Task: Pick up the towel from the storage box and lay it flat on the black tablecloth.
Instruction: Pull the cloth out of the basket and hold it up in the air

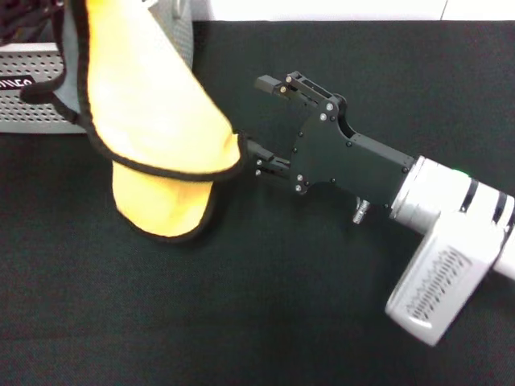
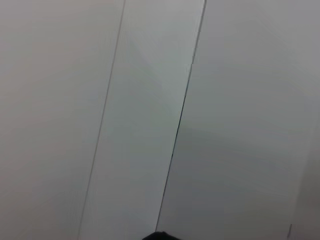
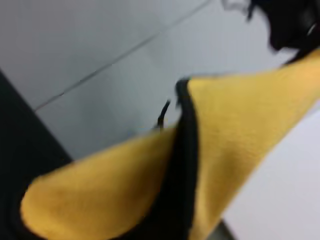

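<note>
The towel [image 1: 153, 121] hangs in the air over the left of the black tablecloth [image 1: 241, 322], yellow face toward me, with black edging and a grey-green strip at its upper left. It rises to the top left corner, where a dark shape, my left gripper [image 3: 292, 25], holds its upper end. My right gripper [image 1: 259, 122] reaches in from the right with its jaws wide apart and the lower fingertip [image 1: 261, 163] at the towel's edge. In the right wrist view the towel [image 3: 235, 130] fills the foreground. The storage box [image 1: 36, 108] stands behind the towel at far left.
A pale wall [image 2: 150, 120] with panel seams is all the left wrist view shows. The right arm's white forearm [image 1: 447, 241] crosses the right side of the tablecloth. Bare black fabric lies in front and to the right.
</note>
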Robot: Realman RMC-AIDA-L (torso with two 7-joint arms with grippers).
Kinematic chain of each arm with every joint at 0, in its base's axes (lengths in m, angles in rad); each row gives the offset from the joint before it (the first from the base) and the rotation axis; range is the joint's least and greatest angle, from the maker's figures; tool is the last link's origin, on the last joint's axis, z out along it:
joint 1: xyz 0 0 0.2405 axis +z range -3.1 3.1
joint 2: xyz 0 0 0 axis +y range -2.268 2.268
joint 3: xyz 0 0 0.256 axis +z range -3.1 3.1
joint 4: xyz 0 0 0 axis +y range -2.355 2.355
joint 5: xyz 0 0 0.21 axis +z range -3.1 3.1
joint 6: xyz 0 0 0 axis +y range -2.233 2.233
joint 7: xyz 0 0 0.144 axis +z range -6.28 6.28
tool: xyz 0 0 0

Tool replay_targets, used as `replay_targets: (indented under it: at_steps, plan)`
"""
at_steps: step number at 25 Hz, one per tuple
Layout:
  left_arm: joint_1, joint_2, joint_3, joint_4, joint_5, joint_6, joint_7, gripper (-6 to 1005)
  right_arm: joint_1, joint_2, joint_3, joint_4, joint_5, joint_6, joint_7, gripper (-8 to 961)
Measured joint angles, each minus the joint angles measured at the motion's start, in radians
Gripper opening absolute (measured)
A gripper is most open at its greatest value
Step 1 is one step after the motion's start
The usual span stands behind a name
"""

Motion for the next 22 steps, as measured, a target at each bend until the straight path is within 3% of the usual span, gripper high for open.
replay_targets:
  at_steps: [10, 22]
  plan:
    - [0.029, 0.0, 0.0, -0.002, -0.001, 0.002, 0.001, 3, -0.042, 0.0, -0.015, -0.038, 0.002, -0.087, -0.028, 778]
    - [0.018, 0.0, 0.0, -0.059, -0.077, 0.0, 0.006, 3, 0.025, 0.0, -0.11, 0.025, 0.106, -0.081, 0.054, 740]
